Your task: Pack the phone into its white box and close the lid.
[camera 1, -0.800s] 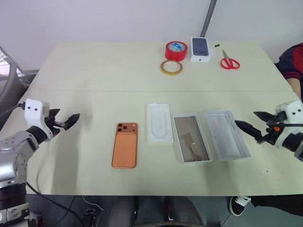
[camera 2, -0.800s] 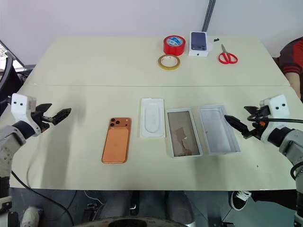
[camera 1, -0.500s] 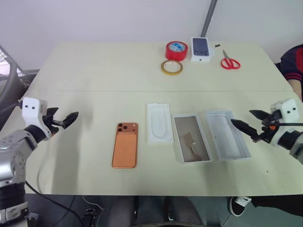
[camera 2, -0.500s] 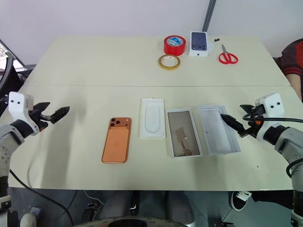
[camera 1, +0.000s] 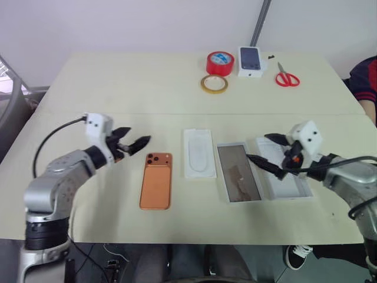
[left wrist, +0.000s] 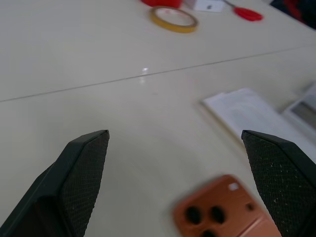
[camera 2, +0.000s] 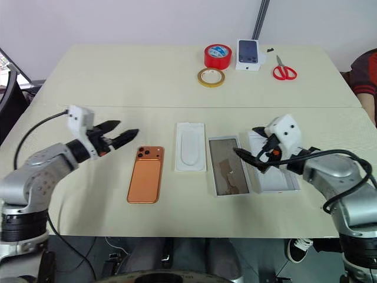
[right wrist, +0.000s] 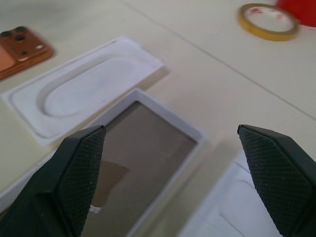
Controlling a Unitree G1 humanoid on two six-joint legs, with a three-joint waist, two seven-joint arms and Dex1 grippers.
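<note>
Both arms moved inward; packing not begun.
Left gripper [camera 1: 136,141], released, now near the phone [camera 1: 155,185]; right gripper [camera 1: 266,151], released, over the white box [camera 1: 238,180]; lid [camera 1: 285,175] beside it.

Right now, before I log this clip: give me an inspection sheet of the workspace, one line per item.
Surface: pale table, seam across.
Job's things: phone flat, camera side up; white box empty; lid beside it, lining up.
Clutter: white card, red tape, yellow tape, small phone box, scissors.
End effectors: left end effector open near phone; right end effector open over box.
Cables: on both arms.
Surroundings: person's sleeve.
</note>
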